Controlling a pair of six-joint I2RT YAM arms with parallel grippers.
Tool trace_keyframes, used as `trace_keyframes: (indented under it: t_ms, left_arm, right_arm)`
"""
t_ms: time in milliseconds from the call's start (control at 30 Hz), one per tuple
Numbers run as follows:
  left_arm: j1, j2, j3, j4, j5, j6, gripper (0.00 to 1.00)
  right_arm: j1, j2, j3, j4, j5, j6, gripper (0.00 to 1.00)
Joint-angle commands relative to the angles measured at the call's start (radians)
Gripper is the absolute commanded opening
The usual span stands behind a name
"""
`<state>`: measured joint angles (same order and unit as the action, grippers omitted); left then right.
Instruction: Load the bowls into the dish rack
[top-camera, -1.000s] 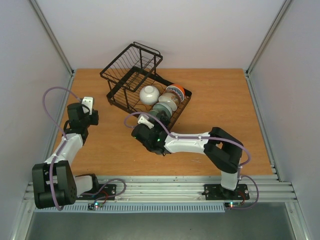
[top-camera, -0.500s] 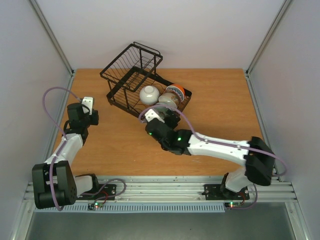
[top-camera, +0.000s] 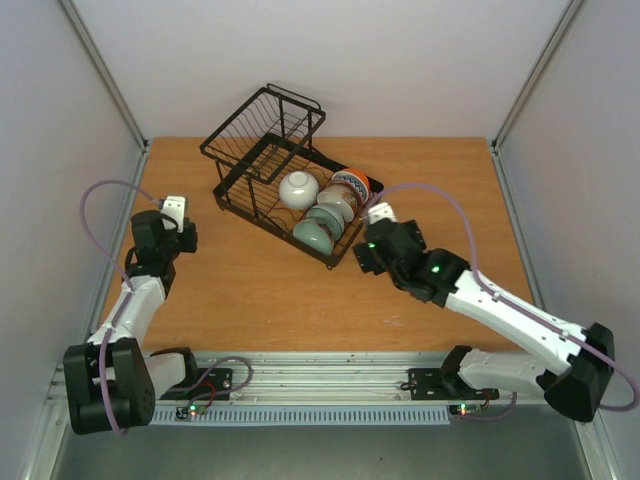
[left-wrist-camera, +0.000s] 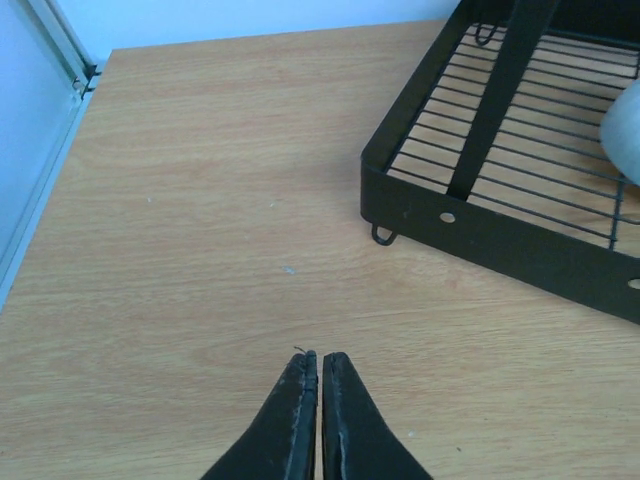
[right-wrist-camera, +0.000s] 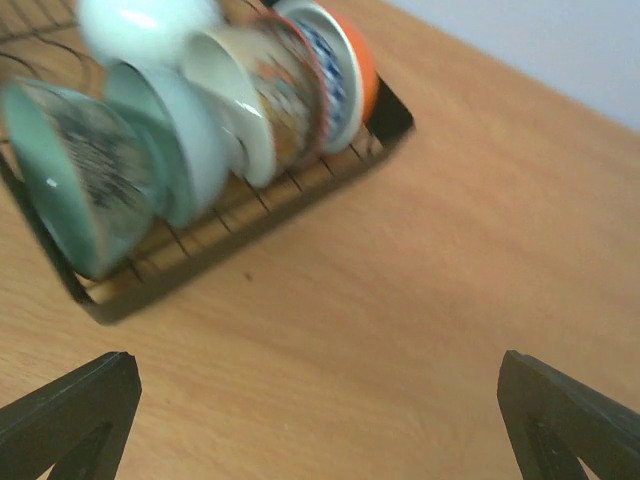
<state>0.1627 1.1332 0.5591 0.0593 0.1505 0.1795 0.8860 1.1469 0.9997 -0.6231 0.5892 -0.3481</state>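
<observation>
We see the bowls (top-camera: 322, 215) lined up on edge in the dish rack (top-camera: 262, 165), upper centre of the overhead frame. Just right of it the right claw (top-camera: 378, 213) hangs spread wide, empty; the left claw (left-wrist-camera: 319, 356) is clenched on nothing, far left.

The dish rack (top-camera: 270, 226) sits far-centre on the tabletop (top-camera: 250, 290), the bowls (top-camera: 325, 215) rowed in its right part, the left pincer (top-camera: 176, 205) to its left and the right pincer (top-camera: 378, 213) just right.
</observation>
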Motion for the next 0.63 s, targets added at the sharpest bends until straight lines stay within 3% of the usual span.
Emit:
trace_keyframes:
  t_ms: [0, 100, 433, 500, 600]
  left_arm:
    - [0.006, -0.066, -0.028, 0.072, 0.048, -0.010, 0.04]
    - [0.006, -0.091, -0.035, 0.079, 0.047, -0.011, 0.06]
    - [0.007, -0.101, -0.040, 0.077, 0.049, -0.009, 0.26]
    - [0.007, -0.100, -0.041, 0.079, 0.049, -0.008, 0.33]
    - [0.008, -0.095, -0.041, 0.078, 0.059, -0.003, 0.58]
  right_arm:
    - [-0.109, -0.129, -0.085, -0.075, -0.155, 0.111, 0.99]
    - [-0.114, -0.166, -0.101, -0.079, -0.137, 0.152, 0.99]
    - [-0.115, -0.155, -0.105, -0.109, -0.080, 0.236, 0.99]
    - [-0.115, -0.163, -0.114, -0.107, -0.085, 0.231, 0.99]
    - [-0.115, -0.157, -0.113, -0.118, -0.063, 0.244, 0.99]
